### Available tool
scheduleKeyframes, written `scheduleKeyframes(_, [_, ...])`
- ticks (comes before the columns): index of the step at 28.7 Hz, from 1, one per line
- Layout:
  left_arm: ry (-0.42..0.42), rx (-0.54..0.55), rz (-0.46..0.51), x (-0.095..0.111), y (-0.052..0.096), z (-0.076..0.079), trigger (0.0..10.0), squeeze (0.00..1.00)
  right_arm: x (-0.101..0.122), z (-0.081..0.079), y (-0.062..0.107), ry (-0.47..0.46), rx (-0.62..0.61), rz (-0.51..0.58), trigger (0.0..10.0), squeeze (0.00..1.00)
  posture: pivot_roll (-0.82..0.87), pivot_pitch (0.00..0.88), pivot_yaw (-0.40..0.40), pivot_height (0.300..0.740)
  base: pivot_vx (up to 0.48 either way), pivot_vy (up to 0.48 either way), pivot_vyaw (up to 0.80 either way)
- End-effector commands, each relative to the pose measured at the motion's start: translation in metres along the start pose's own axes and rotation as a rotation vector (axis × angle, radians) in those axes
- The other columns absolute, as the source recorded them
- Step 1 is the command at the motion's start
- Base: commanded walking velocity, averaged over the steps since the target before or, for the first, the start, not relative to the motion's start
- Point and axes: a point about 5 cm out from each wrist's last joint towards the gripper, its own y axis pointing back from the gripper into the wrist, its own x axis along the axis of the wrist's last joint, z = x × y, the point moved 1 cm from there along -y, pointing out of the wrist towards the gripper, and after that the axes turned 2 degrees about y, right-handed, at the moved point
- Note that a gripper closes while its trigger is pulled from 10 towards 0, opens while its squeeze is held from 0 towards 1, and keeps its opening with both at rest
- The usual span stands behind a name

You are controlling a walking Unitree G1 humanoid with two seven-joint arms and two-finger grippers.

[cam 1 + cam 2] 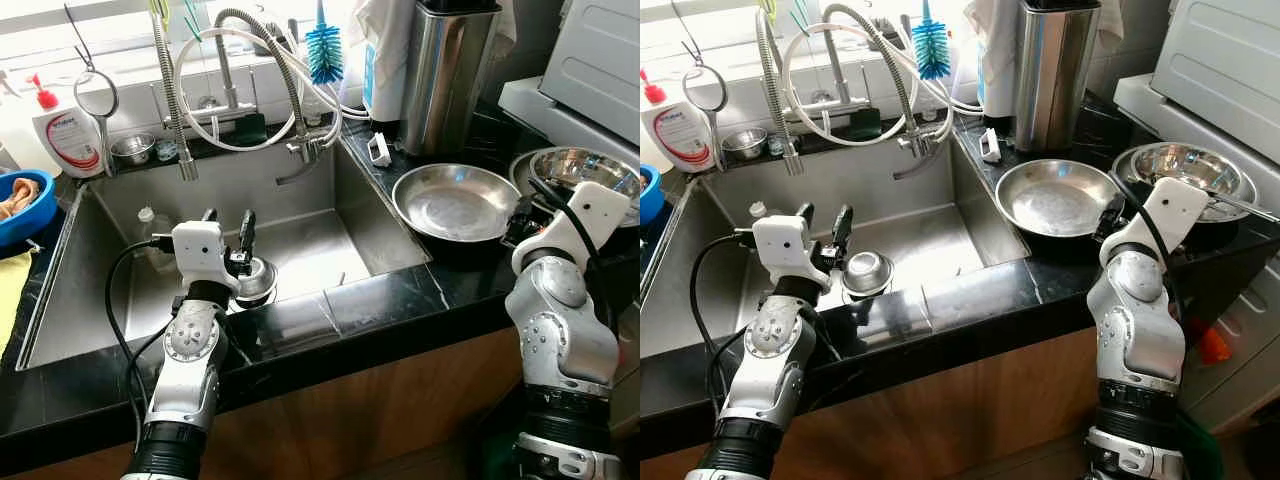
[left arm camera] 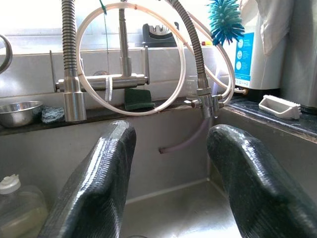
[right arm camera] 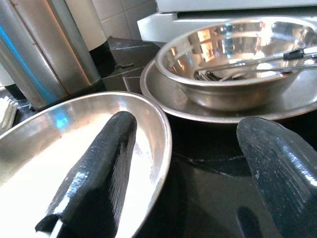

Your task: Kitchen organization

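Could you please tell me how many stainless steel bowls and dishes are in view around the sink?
5: a shallow dish on the counter right of the sink, a deep bowl beside it on a plate, a small bowl on the back ledge, and a small cup in the sink. More may be hidden.

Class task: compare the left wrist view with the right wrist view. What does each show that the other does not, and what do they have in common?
Left wrist view alone: the sink, coiled faucet hoses, a green sponge and a turquoise bottle brush.
Right wrist view alone: a shallow steel pan and a steel bowl holding utensils, sitting on a plate.
Shared: open black fingers, left gripper and right gripper.
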Motion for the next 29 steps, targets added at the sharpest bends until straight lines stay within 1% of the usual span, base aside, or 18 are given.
scheduleKeyframes(1, [-0.009, -0.002, 0.005, 0.001, 0.0, -0.001, 10.0, 0.0, 0.005, -0.005, -0.001, 0.011, 0.02, 0.005, 10.0, 0.0, -0.17, 0.0, 0.07, 0.74, 0.0, 0.0, 0.0])
scheduleKeyframes(5, [-0.011, 0.0, 0.005, 0.001, 0.001, -0.002, 10.0, 0.0, 0.006, -0.01, -0.003, 0.038, 0.064, 0.002, 10.0, 0.0, -0.17, 0.0, 0.07, 0.74, 0.0, 0.0, 0.0])
scheduleKeyframes(8, [-0.013, 0.002, 0.003, 0.001, 0.001, -0.003, 10.0, 0.0, 0.006, -0.013, -0.002, 0.051, 0.073, 0.001, 10.0, 0.0, -0.17, 0.0, 0.069, 0.74, 0.0, 0.0, 0.0])
scheduleKeyframes(12, [-0.016, 0.003, 0.004, 0.001, 0.001, -0.003, 10.0, 0.0, -0.001, -0.017, -0.004, 0.05, 0.099, -0.036, 10.0, 0.0, -0.17, 0.0, 0.068, 0.74, 0.0, 0.0, 0.0])
scheduleKeyframes(13, [-0.018, 0.004, 0.005, 0.002, 0.001, -0.004, 10.0, 0.0, -0.004, -0.019, -0.004, 0.03, 0.111, -0.06, 10.0, 0.0, -0.16, 0.0, 0.067, 0.74, 0.0, 0.0, 0.0])
scheduleKeyframes(16, [-0.02, 0.007, 0.005, 0.002, 0.001, -0.006, 10.0, 0.0, -0.008, -0.021, -0.005, 0.01, 0.12, -0.082, 10.0, 0.0, -0.16, 0.0, 0.067, 0.74, 0.0, 0.0, 0.0])
scheduleKeyframes(17, [-0.026, 0.006, 0.005, 0.002, 0.002, -0.006, 10.0, 0.0, -0.011, -0.022, -0.006, -0.023, 0.124, -0.106, 10.0, 0.0, -0.16, 0.0, 0.067, 0.74, 0.0, 0.0, 0.0])
scheduleKeyframes(19, [-0.029, 0.006, 0.005, 0.002, 0.002, -0.007, 10.0, 0.0, -0.012, -0.023, -0.006, -0.05, 0.124, -0.122, 10.0, 0.0, -0.16, 0.0, 0.067, 0.74, 0.0, 0.0, 0.0])
scheduleKeyframes(26, [-0.039, 0.012, 0.007, 0.003, 0.001, -0.01, 10.0, 0.0, -0.01, -0.023, -0.008, -0.061, 0.118, -0.118, 10.0, 0.0, -0.16, 0.0, 0.067, 0.74, 0.0, 0.0, 0.0])
scheduleKeyframes(29, [-0.047, 0.006, 0.008, 0.004, 0.001, -0.01, 10.0, 0.0, -0.013, -0.021, -0.009, -0.092, 0.104, -0.143, 10.0, 0.0, -0.16, 0.0, 0.066, 0.74, 0.0, 0.0, 0.0])
